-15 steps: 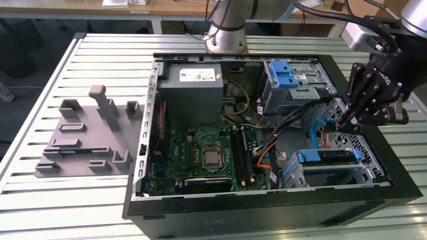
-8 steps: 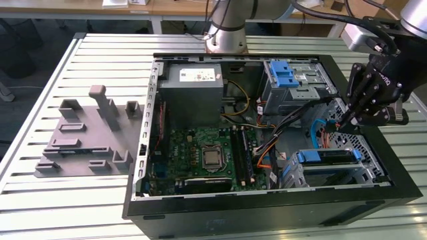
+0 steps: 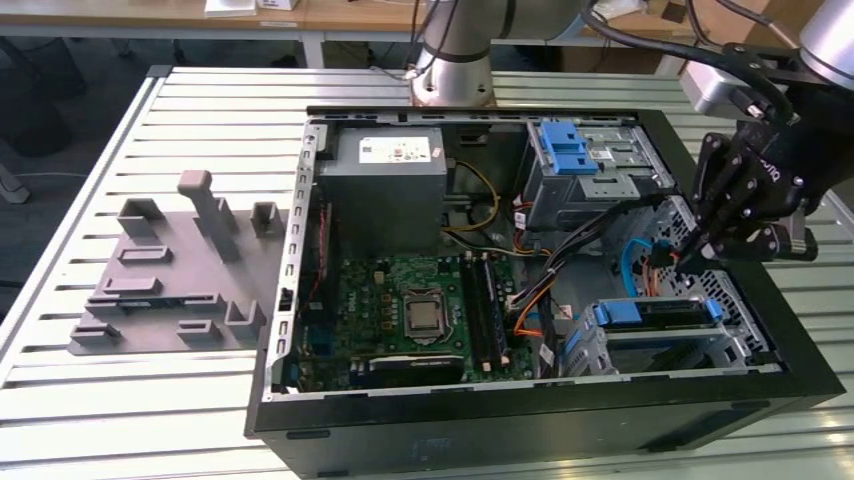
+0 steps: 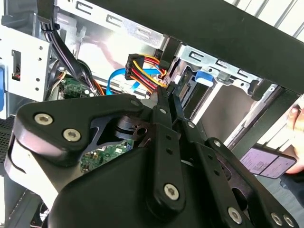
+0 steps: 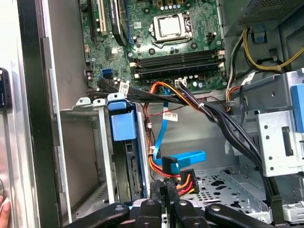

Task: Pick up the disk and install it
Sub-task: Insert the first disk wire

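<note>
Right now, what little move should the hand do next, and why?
Probably a slow nudge of the plug toward the disk. The disk already sits in its cage. The hand looks shut and is right beside the plug, which sits apart from the disk, so a short, gentle push seems safest among those cables.

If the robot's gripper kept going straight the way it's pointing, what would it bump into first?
Probably the connector with the red, yellow and orange wires. In both wrist views the gripper has its fingers shut together, with the tips right at that plug beside the flat blue cable. Whether they already touch is hard to judge.
</note>
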